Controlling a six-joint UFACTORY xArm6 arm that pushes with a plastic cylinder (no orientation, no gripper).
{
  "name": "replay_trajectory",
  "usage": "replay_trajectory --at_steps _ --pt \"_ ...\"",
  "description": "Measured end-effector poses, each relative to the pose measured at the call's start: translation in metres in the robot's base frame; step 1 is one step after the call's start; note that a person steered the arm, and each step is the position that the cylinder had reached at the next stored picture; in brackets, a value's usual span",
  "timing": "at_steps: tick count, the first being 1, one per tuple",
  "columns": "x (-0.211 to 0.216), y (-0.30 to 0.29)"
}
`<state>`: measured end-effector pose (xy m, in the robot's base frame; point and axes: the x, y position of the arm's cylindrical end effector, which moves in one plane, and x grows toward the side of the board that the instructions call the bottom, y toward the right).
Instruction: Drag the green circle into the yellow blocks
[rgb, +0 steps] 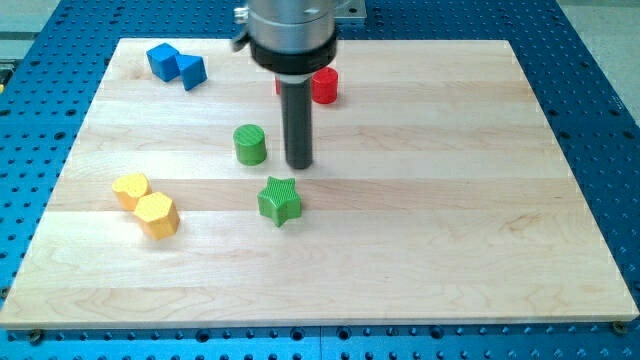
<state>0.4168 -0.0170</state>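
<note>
The green circle (250, 144) stands on the wooden board a little above the middle. My tip (299, 164) is down on the board just to the right of it, with a small gap between them. Two yellow blocks lie at the view's left: a smaller yellow block (131, 189) and a yellow hexagon (157, 214), touching each other. A green star-shaped block (279, 201) lies below my tip.
Two blue blocks (175, 65) sit together at the top left. A red cylinder (324, 86) stands at the top centre, with another red block partly hidden behind my rod. The wooden board (450, 200) ends on a blue perforated table (600, 60).
</note>
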Motion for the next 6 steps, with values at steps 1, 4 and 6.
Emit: replay_trajectory --at_steps 1,4,6 --pt "-0.014 -0.057" --pt "-0.027 -0.168" --pt "0.041 -0.149"
